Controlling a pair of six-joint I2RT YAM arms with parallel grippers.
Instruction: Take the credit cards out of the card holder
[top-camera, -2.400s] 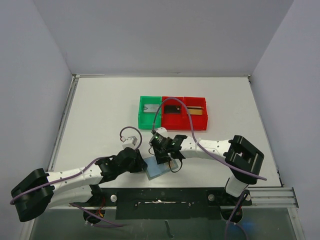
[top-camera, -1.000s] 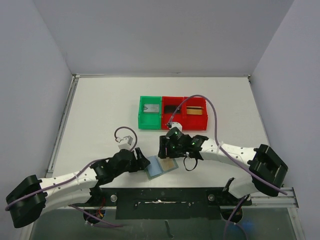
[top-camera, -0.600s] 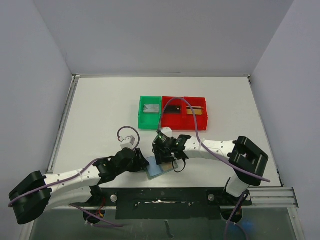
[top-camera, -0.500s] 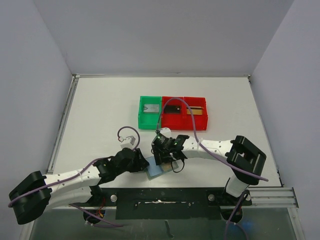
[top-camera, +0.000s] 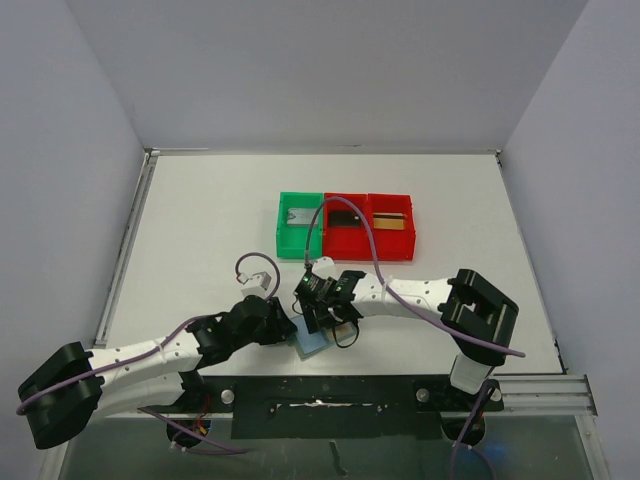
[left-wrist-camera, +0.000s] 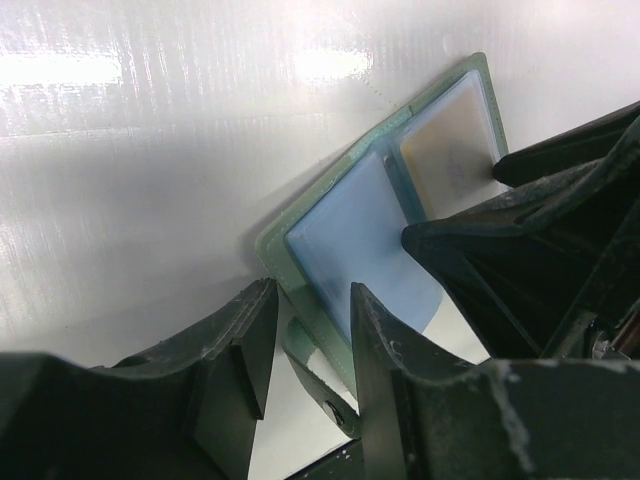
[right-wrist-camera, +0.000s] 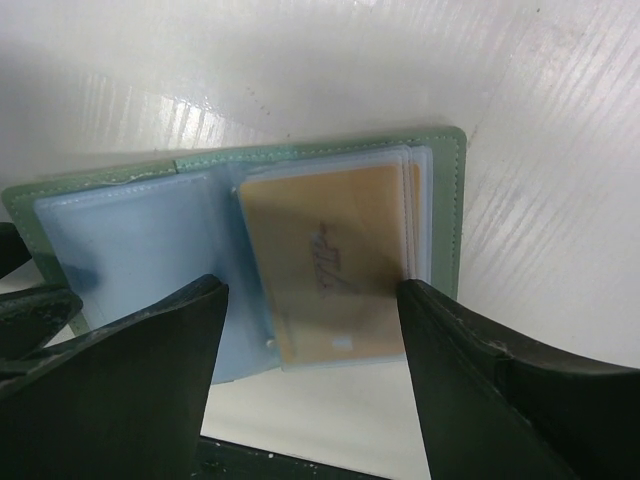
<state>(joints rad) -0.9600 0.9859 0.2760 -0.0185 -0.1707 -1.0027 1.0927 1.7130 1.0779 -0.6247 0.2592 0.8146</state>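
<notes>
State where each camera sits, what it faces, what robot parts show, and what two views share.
Top external: above, behind the robot, looking down on the table; left arm, right arm, left tool, right tool show.
Left wrist: on the left arm, facing the open card holder past its fingers; right tool at right.
Right wrist: on the right arm, facing the gold credit card between its fingers.
Shared: both wrist views show the card holder and that card.

Open card holder (right-wrist-camera: 130, 262), gold credit card (right-wrist-camera: 325, 262) inside
</notes>
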